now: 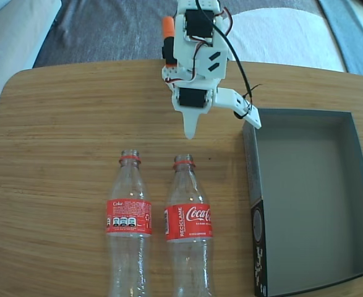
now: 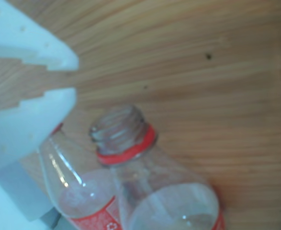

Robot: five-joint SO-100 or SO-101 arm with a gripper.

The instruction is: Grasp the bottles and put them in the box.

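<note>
White two-finger gripper (image 1: 221,129): fingers (image 1: 190,129) closed, nothing held, hung beyond bottle necks | two clear red-labelled plastic Coca-Cola bottles (image 1: 128,230) (image 1: 188,230): laid side by side on wooden counter (image 1: 51,173), left of shallow dark grey cardboard box (image 1: 311,198).

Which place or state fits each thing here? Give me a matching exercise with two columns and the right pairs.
Things:
1. clear plastic bottle showing the "Coca-Cola" script
2. clear plastic bottle showing the small "Coke" panel
3. shallow dark grey cardboard box
4. white two-finger gripper

Places or states in the fixed view:
A. closed, above the wooden table, holding nothing
B. leftmost on the table
C. empty, at the right
D. lying between the other bottle and the box

Pairs: 1-D, 2-B, 3-C, 4-A
</note>
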